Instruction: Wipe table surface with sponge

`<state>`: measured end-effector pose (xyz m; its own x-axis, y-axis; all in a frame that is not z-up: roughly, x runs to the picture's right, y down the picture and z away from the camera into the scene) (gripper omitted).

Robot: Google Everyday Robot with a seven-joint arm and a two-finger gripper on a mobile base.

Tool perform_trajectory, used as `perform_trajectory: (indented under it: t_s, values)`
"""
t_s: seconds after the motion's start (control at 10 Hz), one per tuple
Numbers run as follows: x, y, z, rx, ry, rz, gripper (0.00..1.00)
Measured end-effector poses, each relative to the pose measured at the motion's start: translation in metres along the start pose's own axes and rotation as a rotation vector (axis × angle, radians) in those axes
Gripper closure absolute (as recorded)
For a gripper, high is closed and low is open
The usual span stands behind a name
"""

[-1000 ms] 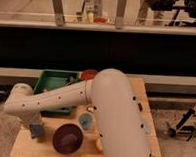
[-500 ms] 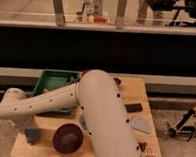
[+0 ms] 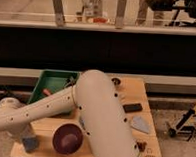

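Orange item [image 3: 47, 93] noted in green bin [image 3: 41, 80] behind bowl [image 3: 67, 139]. Sponge [image 3: 31, 144] clamped by gripper [image 3: 26, 138] left of bowl, axis unclear.

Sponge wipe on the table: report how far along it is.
Done: the sponge sits clamped, it seems, in the shut gripper. In hand: the gripper holds it low at the near-left corner of the table surface, beside the maroon bowl. Left: no wiped patch can be told apart, and the bowl and green bin cover ground, so most wiping looks outstanding.
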<state>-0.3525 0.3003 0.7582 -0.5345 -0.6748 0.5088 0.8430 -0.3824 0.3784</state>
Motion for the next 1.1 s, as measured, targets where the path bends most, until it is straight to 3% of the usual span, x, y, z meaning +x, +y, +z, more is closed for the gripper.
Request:
perform_trajectory:
  t_s: [0.4,0.8,1.1]
  values:
    - [-0.008,0.003,-0.002,0.0,0.001,0.002,1.0]
    - [-0.039,0.049,-0.01,-0.01,-0.003,0.063,1.0]
    - [-0.04,0.069,-0.02,-0.004,0.014,0.103,1.0]
